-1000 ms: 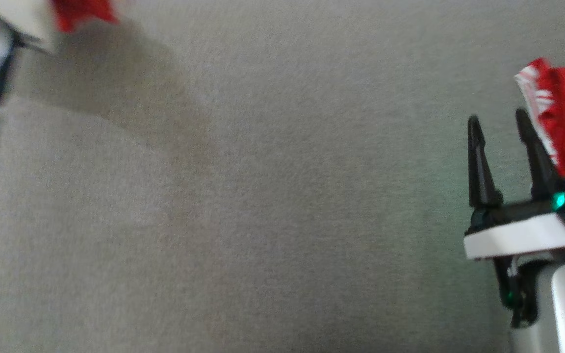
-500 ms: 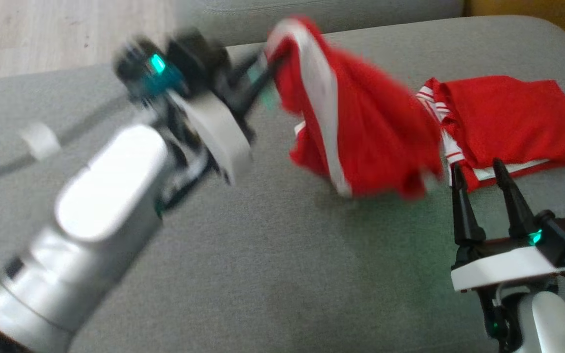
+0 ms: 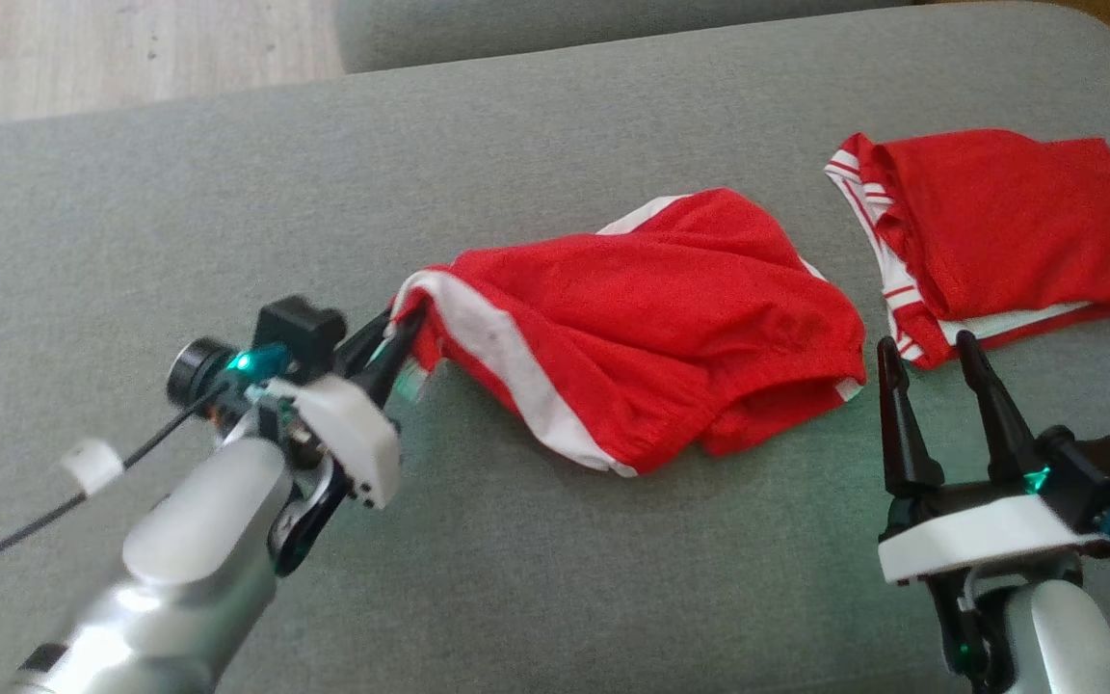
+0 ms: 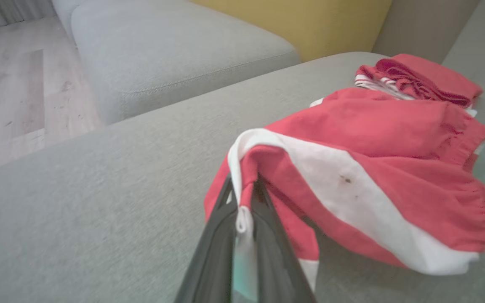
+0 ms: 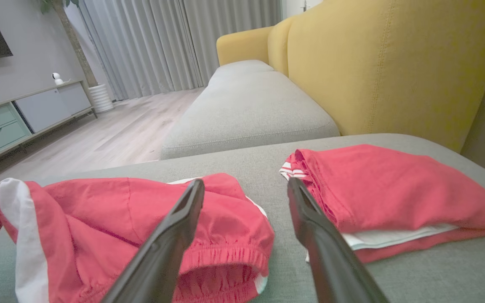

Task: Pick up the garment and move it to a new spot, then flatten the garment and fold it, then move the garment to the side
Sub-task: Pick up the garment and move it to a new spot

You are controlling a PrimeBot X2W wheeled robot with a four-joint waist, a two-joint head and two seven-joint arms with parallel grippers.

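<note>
Pinching a white-striped corner of the shorts [image 3: 651,337], left tool [image 3: 403,328] has them lying crumpled on the sofa [image 3: 565,578], and right tool [image 3: 925,344] sits spread wide just beside them, near a folded red pile [image 3: 998,222].

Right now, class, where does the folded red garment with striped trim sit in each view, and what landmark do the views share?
Head view: folded garment, upper right.
Left wrist view: upper right, beyond the crumpled garment.
Right wrist view: right of centre.
Shared landmark: the crumpled garment with the white stripe.
</note>
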